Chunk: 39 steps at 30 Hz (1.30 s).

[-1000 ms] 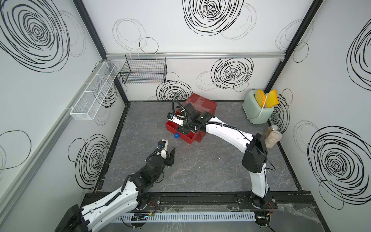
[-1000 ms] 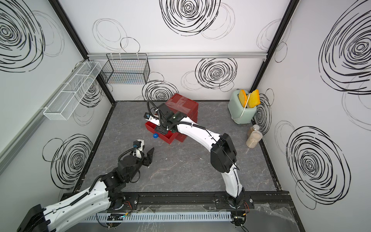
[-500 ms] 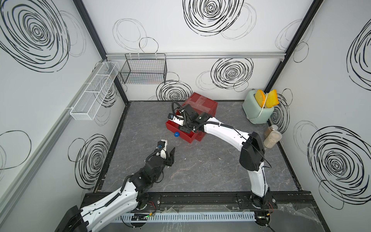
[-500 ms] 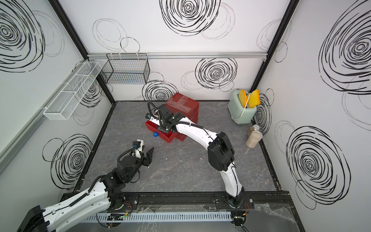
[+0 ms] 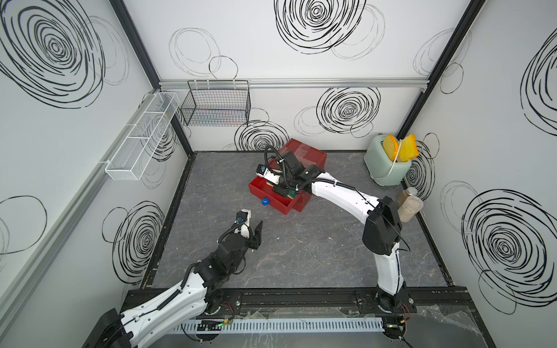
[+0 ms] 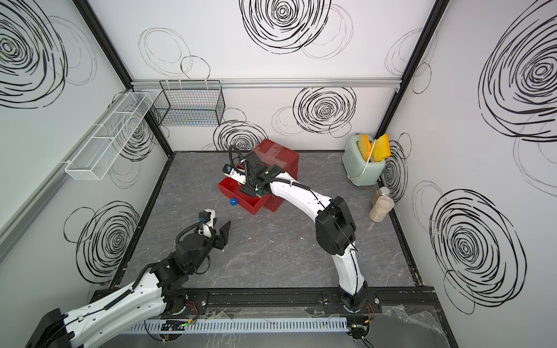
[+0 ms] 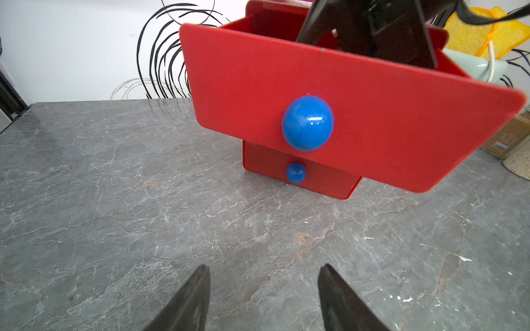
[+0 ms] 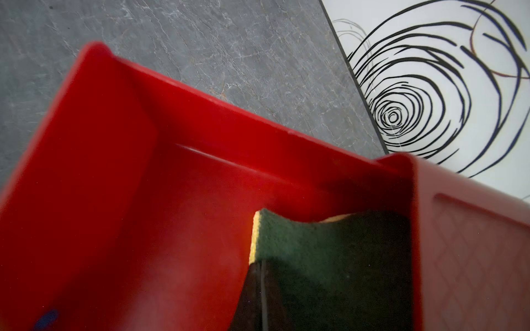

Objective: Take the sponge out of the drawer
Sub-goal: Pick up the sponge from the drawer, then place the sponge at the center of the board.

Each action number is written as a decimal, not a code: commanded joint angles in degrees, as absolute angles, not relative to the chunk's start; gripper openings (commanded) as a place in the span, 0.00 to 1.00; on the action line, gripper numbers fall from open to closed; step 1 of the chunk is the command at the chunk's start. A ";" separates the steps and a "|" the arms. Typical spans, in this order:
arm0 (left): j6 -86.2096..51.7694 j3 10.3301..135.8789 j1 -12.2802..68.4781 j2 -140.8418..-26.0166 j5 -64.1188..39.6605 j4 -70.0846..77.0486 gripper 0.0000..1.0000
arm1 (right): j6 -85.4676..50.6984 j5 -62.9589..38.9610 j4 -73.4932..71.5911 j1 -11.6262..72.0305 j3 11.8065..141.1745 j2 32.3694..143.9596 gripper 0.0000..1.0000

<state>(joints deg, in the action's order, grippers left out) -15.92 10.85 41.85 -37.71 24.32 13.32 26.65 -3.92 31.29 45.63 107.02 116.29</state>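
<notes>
A white wire rack (image 5: 141,135) and black wire basket (image 5: 217,105) hung on the left and far walls. The left gripper (image 7: 263,275) hovered near-left, jaws parted and empty, facing the pulled-out drawer (image 7: 372,114) and its blue knob (image 7: 307,123). Inside it, the right gripper (image 8: 261,269) was pinched on the sponge (image 8: 315,249), its arm screening most of it from above. A toaster (image 5: 388,168) and jars (image 5: 410,205) stood far right

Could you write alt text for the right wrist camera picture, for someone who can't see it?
Close-up inside an open red drawer: the right gripper, shut, pinches the edge of a green-topped yellow sponge. Beyond the drawer lie grey tabletop and a white wall with black swirls.
</notes>
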 commanded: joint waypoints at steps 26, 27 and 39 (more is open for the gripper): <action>-16.61 10.36 41.61 -38.58 25.06 15.74 0.63 | 13.96 -20.78 23.66 41.07 93.59 81.78 0.00; -16.61 10.37 41.65 -38.66 25.09 15.73 0.63 | 13.81 -18.92 24.54 40.98 93.54 80.84 0.00; -16.48 10.35 41.66 -39.07 24.76 16.11 0.63 | -0.94 11.80 32.50 30.16 82.41 75.29 0.00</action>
<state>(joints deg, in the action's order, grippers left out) -15.92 10.59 41.85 -38.85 24.49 13.45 4.84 3.09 29.12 32.62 84.62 74.74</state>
